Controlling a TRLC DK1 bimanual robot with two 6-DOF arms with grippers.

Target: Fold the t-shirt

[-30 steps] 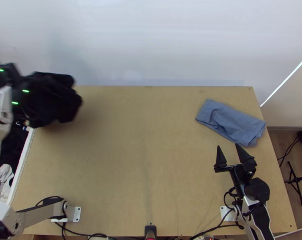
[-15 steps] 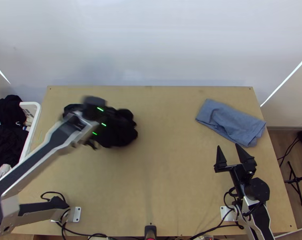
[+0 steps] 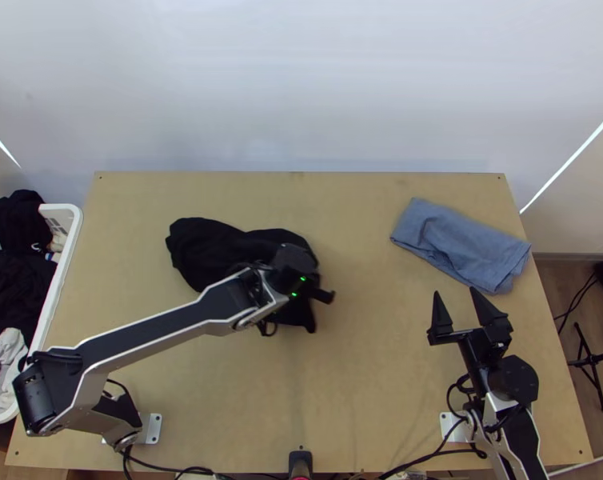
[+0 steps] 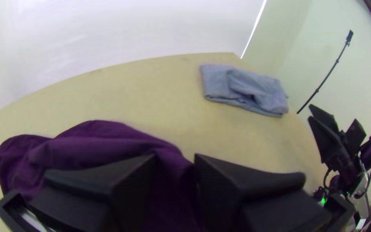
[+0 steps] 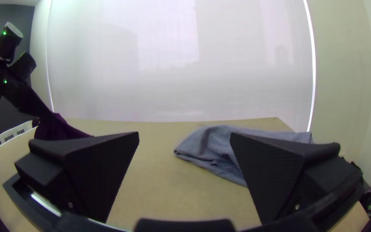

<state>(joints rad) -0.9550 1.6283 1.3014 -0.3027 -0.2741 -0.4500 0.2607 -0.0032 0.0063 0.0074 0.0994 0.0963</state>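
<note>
A dark t-shirt (image 3: 209, 248), black from above, lies bunched on the table left of centre; it looks purple in the left wrist view (image 4: 95, 148). My left gripper (image 3: 311, 294) is over its right end, partly open above the cloth, a fold of which runs between the fingers in the left wrist view, where the gripper (image 4: 175, 165) is close up. The right gripper (image 3: 455, 294) stands open near the table's right side, away from the dark shirt; in the right wrist view the gripper (image 5: 184, 137) has nothing between its fingers.
A folded, somewhat rumpled blue-grey cloth (image 3: 460, 244) lies at the table's right, just beyond the right gripper. A white basket (image 3: 60, 272) with dark and white clothes stands by the left edge. Bare tabletop (image 3: 357, 320) lies between the shirt and right arm.
My left gripper has carried the dark shirt from the basket side rightward across the table toward the middle, and the shirt has come down onto the tabletop. The right arm has kept still.
</note>
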